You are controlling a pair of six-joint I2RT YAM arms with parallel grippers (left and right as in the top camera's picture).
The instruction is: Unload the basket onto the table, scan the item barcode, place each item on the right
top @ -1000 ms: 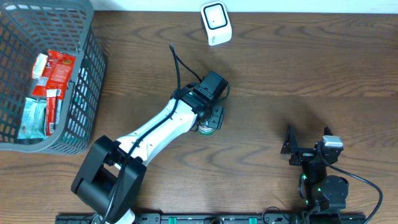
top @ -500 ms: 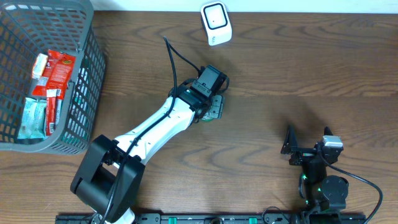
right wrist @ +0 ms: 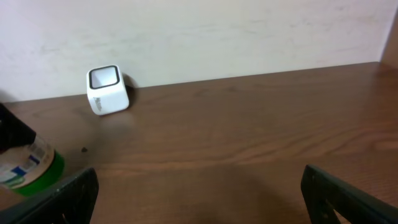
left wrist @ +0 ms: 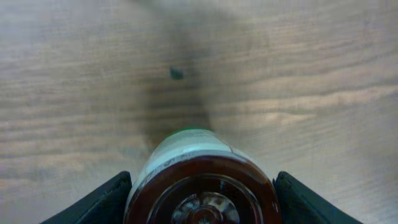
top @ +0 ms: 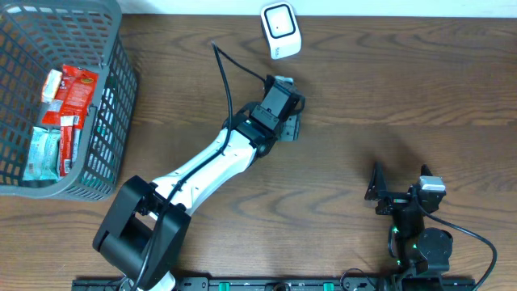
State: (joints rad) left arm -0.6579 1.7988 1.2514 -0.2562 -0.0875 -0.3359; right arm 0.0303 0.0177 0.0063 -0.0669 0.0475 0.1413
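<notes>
White-shelled left arm with black joints and a black cable — right arm all black, green-lit.

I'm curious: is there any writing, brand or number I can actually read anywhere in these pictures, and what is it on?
No text can be read.
White cube-shaped scanner: grey marking on its side, too blurred.
Green-and-white labelled bottle: blue print, blurred.
Red snack packets in the grey plastic basket: print too small.

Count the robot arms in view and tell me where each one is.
2. The left arm reaches toward the white scanner at the far edge, holding a bottle. The right arm sits folded at the near right.
</notes>
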